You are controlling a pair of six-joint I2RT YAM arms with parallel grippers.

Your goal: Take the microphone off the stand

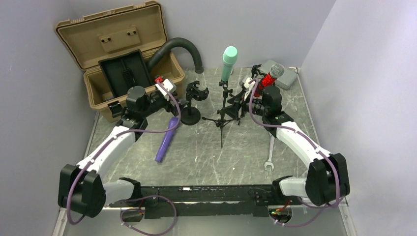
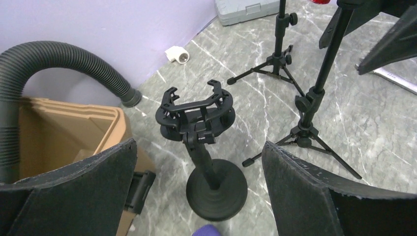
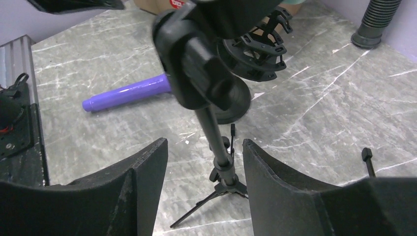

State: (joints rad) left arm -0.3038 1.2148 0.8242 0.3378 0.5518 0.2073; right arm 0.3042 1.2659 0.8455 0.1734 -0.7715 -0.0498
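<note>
One purple microphone already lies just beside the empty round stand; the green microphone and red microphone sit mounted to that stand's right. My left gripper and right gripper gape, holding nothing

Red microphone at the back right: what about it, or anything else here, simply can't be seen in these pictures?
Red microphone, top view: its lower end and clip hide behind the right arm's wrist.
Tripod stands, left wrist view: their tops run off the upper edge.
Stand joint, right wrist view: blurred, too near the lens.
Purple microphone, left wrist view: only its tip shows at the bottom edge.
</note>
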